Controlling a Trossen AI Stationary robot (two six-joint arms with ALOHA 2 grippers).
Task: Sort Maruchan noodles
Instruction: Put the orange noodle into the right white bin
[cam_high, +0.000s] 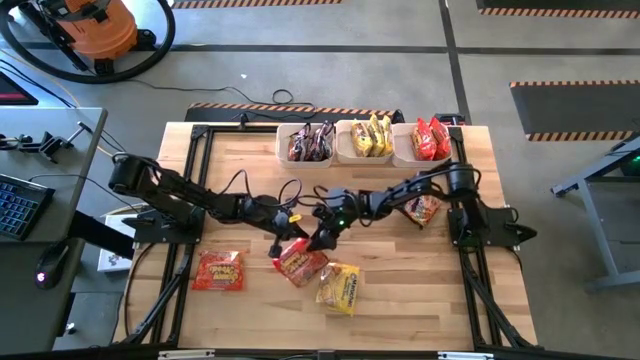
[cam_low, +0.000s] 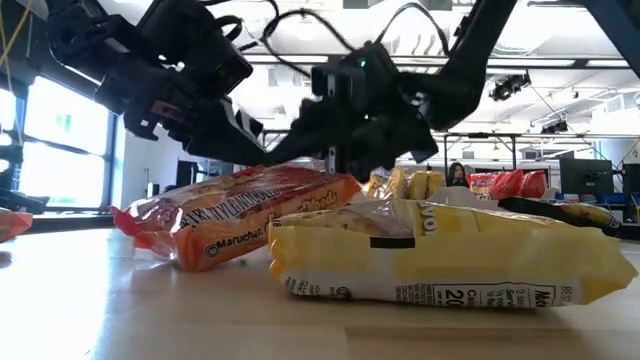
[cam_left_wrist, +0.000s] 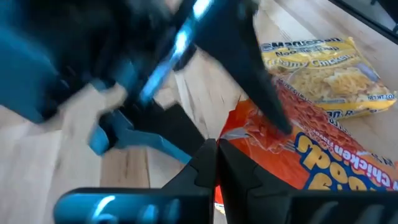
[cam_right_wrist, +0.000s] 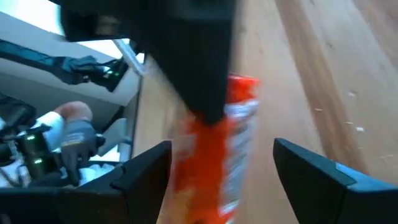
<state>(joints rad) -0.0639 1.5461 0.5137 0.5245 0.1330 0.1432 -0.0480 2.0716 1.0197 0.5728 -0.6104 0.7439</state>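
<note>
Left gripper (cam_high: 277, 247) has its jaws clenched on the edge of the red packet (cam_high: 300, 264), mid-tabletop (cam_high: 420, 300). It overlaps the yellow packet (cam_high: 340, 287). Right gripper (cam_high: 322, 240) sits right above the same packet, jaws released and straddling it. Likely a handoff: right should clamp mid-packet before left lets go, then lift clear of the yellow one toward the red bin (cam_high: 431, 157).

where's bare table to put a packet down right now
Bare wood lies along the near edge of the table, right of the yellow packet, and between the lone red packet and the middle one. Crowded: the middle, where both grippers meet over the orange-red packet, and the three bins.
</note>
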